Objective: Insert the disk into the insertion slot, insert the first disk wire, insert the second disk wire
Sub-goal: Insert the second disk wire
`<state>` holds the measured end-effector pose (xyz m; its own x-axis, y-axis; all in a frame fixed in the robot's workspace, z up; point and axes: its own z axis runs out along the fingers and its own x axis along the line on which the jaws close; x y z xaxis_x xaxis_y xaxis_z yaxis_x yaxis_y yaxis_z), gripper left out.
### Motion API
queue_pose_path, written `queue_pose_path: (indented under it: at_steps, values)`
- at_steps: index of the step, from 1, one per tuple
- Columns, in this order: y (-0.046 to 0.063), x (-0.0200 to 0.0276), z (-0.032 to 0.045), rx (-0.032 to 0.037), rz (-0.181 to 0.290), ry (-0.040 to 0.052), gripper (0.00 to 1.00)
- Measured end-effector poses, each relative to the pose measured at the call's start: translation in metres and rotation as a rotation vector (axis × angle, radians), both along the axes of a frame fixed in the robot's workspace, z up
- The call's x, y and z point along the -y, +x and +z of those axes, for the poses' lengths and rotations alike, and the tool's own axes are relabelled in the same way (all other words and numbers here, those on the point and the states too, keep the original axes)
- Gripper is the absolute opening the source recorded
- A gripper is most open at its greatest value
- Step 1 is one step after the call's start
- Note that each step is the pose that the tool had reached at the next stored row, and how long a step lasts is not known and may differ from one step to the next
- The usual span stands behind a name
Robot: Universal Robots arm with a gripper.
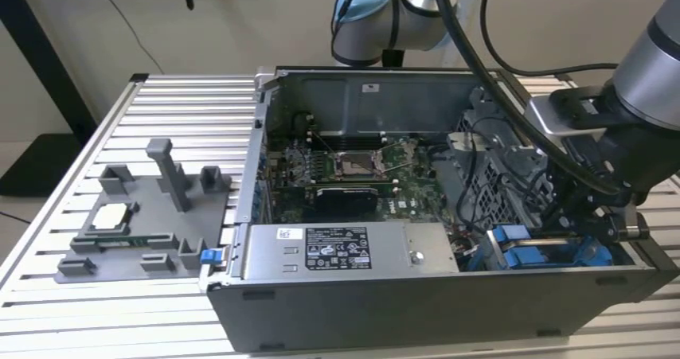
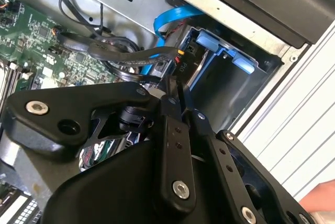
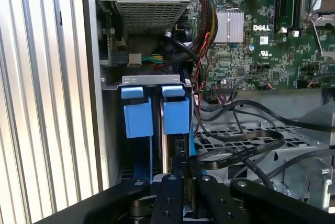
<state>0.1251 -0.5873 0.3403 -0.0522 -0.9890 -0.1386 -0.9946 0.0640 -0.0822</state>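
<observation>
While the grey robot arm point(image 1: 648, 72) leans in from the exterior view's right, its black gripper point(image 1: 595, 216) hangs low inside the open dark-grey computer case point(image 1: 425, 311), right at the drive bay in the case's near corner on that side. The disk, a silver-grey drive clipped in a bright blue plastic frame point(image 3: 175, 116), sits upright in the metal insertion slot point(image 3: 152, 81), just beside a second blue frame point(image 3: 137, 119) in the neighbouring slot. In the first wrist view the black fingers point(image 3: 172, 192) stand close together directly over the disk's edge, pinched around something thin and dark there; whether that is a plug or wire I cannot tell for certain. A flat black cable point(image 3: 241, 153) loops across the perforated metal beside the bay, near the fingers. Farther inside lie the green motherboard point(image 1: 351, 168) and the grey labelled power-supply box point(image 1: 340, 251). To the exterior view's left, a grey plastic fixture tray point(image 1: 149, 216) rests on the slatted aluminium table point(image 1: 64, 295).
</observation>
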Motion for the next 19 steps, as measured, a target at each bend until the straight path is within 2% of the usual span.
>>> queue_pose_path:
  at_steps: [19]
  values:
    - [0.0001, -0.0011, 0.0028, 0.0010, 0.000, 0.0012, 0.00]
